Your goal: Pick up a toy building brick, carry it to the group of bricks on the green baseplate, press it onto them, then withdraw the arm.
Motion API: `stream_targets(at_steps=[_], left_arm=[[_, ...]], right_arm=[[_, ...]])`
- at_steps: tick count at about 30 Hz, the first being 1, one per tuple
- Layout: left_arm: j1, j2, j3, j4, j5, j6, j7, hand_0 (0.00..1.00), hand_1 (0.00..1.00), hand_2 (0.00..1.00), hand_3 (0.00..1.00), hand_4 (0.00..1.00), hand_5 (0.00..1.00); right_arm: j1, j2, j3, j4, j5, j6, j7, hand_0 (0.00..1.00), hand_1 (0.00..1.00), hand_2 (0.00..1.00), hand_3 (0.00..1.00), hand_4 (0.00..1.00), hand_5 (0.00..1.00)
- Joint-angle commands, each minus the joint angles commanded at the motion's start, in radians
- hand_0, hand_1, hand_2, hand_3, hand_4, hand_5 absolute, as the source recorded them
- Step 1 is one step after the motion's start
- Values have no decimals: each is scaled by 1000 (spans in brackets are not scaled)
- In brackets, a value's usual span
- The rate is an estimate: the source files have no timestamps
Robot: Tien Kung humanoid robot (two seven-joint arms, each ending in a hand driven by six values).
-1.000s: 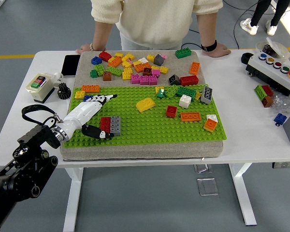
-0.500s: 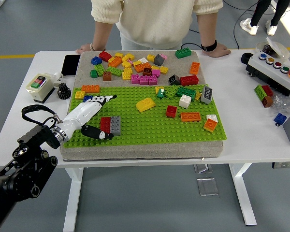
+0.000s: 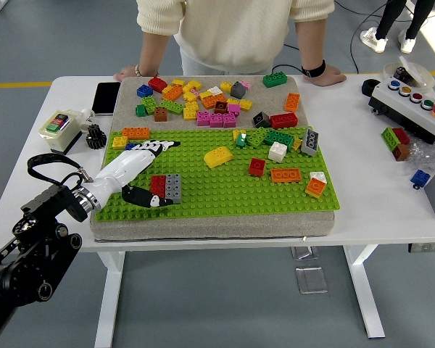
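1 hand, the left hand (image 3: 134,168), is held just above the green baseplate (image 3: 217,192) with fingers stretched out, gripping nothing; its thumb is touching the red-and-grey brick pair (image 3: 165,186), which is sitting just right of it, long axis running near-to-far.

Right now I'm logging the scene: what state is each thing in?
Left robot hand: fingers extended, holding nothing.
Red and grey bricks: seated on green baseplate, beside the thumb.
Phone: flat, screen dark.
Person's hands: resting on table.
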Motion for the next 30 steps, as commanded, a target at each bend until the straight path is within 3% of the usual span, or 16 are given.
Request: stream_targets(at_steps=[3, 4, 9, 10, 15, 16, 30], left_arm=[[20, 15, -1, -43, -36, -21, 4, 998, 998, 998, 955, 998, 168], [27, 22, -1, -57, -52, -28, 5, 998, 998, 991, 779, 998, 381], [39, 34, -6, -62, -117, -50, 11, 998, 998, 991, 779, 998, 381], [40, 34, -7, -61, -121, -51, 11, 998, 998, 959, 639, 998, 657], [47, 36, -1, -51, -124, -57, 18, 998, 998, 959, 639, 998, 657], [48, 36, 0, -50, -121, -57, 18, 998, 998, 944, 638, 998, 752], [40, 25, 13, -2, -78, -70, 26, 998, 998, 942, 639, 998, 790]], right_arm=[[-1, 1, -1, 0, 0, 0, 2, 733, 632, 681, 615, 943, 488], [-1, 1, -1, 0, 0, 0, 2, 733, 633, 682, 615, 943, 488], [-2, 0, -2, 0, 0, 2, 3, 733, 633, 682, 615, 943, 488], [-2, 0, -3, 0, 0, 2, 4, 733, 633, 681, 615, 942, 486], [1, 1, -4, 0, 2, 1, 4, 733, 633, 681, 615, 942, 486], [0, 1, -4, 0, 1, 1, 3, 733, 633, 682, 615, 942, 486], [1, -1, 0, 0, 1, 3, 4, 732, 633, 683, 615, 942, 486]])
